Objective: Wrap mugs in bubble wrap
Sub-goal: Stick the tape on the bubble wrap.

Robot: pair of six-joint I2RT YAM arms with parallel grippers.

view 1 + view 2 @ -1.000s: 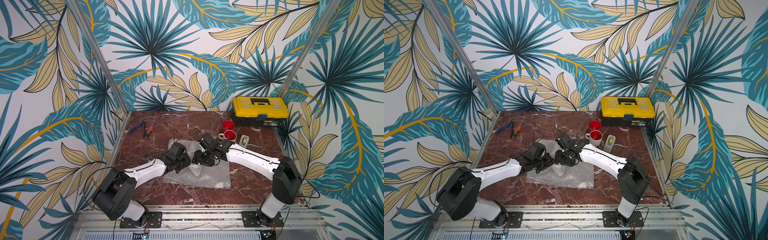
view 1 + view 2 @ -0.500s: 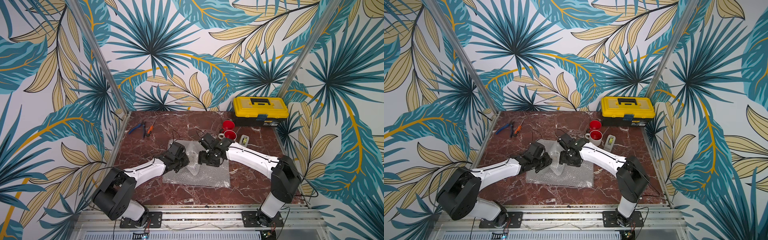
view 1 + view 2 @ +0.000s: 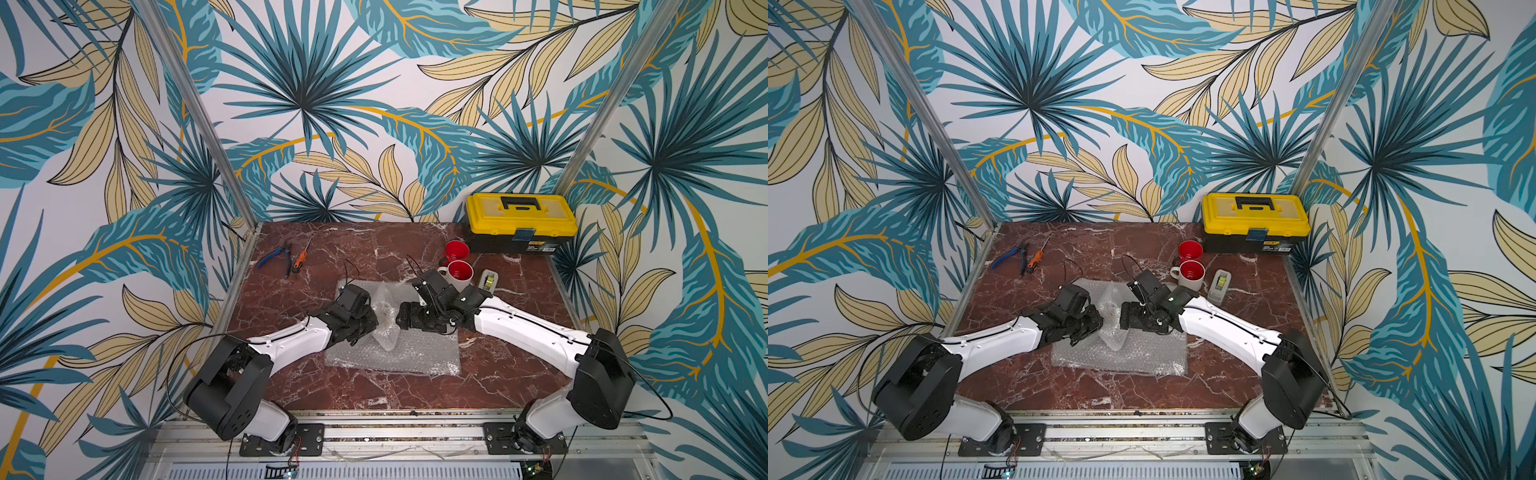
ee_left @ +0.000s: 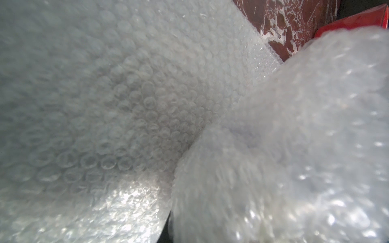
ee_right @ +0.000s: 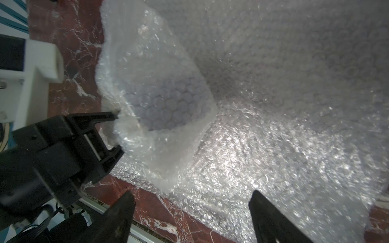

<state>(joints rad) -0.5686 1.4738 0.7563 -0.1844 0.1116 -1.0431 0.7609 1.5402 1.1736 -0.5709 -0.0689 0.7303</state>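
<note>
Letting go on the right: my right gripper (image 5: 192,195) has spread its jaws wide within the last second and now holds nothing. Its fingers stand apart over the flat part of the bubble wrap (image 3: 415,353). My left gripper (image 5: 119,132) still pinches a bunched edge of the raised fold in the middle of the sheet.

- Lavender mug (image 5: 170,105): only a bluish shade behind the bubbles, so I take it for the mug lying inside that fold.
- Meaning: the fold now hangs on the left pinch alone. I judge this first wrap half done, loose at the open end, and likely to spring back if the left lets go.
- Red mug (image 3: 456,250) and white mug (image 3: 459,274) stand bare at the back, touching or nearly so.
- Spirit level (image 3: 489,279) sits just beside the white mug.
- Both mugs sit close behind my right wrist; a backward swing could clip them.
- Toolbox (image 3: 521,222), pliers (image 3: 274,257) and screwdriver (image 3: 300,259) lie well apart.
</note>
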